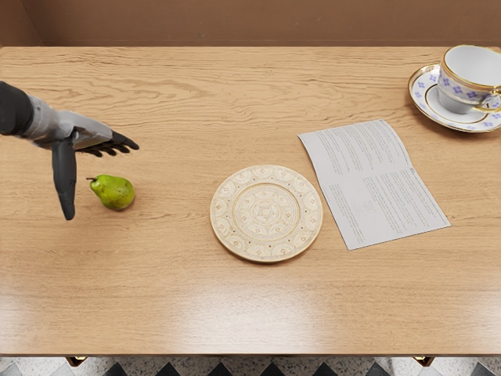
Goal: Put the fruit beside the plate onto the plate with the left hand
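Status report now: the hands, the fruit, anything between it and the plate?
Left hand open, beside pear, holding nothing. Right hand not in view. Pear on table, left of plate. Nothing between them.

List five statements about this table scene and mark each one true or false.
1. The pear lies on the table, left of the plate. True.
2. The left hand is closed around the pear. False: its fingers are spread and hold nothing.
3. A sheet of paper lies to the right of the plate. True.
4. The cup stands on the paper. False: the cup stands on a saucer at the far right corner.
5. The pear is on the plate. False: it lies on the table beside the plate, apart from it.
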{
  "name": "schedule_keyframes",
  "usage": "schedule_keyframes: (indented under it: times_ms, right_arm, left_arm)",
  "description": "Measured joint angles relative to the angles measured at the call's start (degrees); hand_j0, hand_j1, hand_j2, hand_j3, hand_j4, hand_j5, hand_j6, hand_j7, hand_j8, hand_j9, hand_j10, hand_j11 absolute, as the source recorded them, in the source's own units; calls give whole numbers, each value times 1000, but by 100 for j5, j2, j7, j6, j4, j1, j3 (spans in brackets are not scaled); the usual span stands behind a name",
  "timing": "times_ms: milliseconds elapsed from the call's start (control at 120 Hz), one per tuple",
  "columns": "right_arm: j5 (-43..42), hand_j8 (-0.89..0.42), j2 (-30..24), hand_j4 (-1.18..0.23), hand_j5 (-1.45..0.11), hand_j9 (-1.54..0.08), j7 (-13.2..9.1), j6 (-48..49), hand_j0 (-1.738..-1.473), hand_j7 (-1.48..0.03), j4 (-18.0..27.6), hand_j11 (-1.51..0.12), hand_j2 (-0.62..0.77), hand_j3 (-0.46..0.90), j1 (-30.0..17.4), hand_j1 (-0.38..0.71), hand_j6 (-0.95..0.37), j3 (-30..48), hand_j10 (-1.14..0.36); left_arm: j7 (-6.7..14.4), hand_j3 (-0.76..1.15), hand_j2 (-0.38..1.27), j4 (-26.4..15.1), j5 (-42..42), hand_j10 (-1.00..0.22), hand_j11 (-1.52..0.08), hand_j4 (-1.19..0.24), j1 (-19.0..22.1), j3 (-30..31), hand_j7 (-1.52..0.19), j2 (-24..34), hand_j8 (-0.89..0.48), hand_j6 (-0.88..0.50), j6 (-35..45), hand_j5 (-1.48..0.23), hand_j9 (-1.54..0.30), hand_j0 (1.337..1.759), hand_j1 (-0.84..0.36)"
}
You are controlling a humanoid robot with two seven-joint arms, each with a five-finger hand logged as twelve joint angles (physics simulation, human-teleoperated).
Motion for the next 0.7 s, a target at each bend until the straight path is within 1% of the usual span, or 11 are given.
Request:
schedule_keyframes:
  times_ms: [200,292,458,700]
  right_arm:
    - [-3,-26,0,-26,-35,-35,-2,2,-1658,-35,0,-35,-6,0,0,-317,-26,-5,-27]
    - [-3,-26,0,-26,-35,-35,-3,0,-1658,-35,0,-35,-6,0,0,-317,-26,-7,-26]
    - [-3,-26,0,-26,-35,-35,-4,1,-1658,-35,0,-35,-6,0,0,-317,-26,-8,-26]
    - [-3,-26,0,-26,-35,-35,-4,0,-1658,-35,0,-35,-6,0,0,-317,-26,-8,-26]
  left_arm:
    - [49,0,0,51,657,-3,0,-4,8,324,0,-421,-5,-5,685,-1,0,1658,349]
    - [54,0,0,62,917,-3,0,-4,33,501,0,-474,-5,-5,979,-1,0,1658,349]
    - [57,0,1,69,1114,-4,0,-4,406,625,0,-539,-5,-5,1601,-1,0,1658,349]
    - [58,0,1,79,1340,-4,0,-4,650,655,0,-714,-5,-6,2277,-1,0,1658,349]
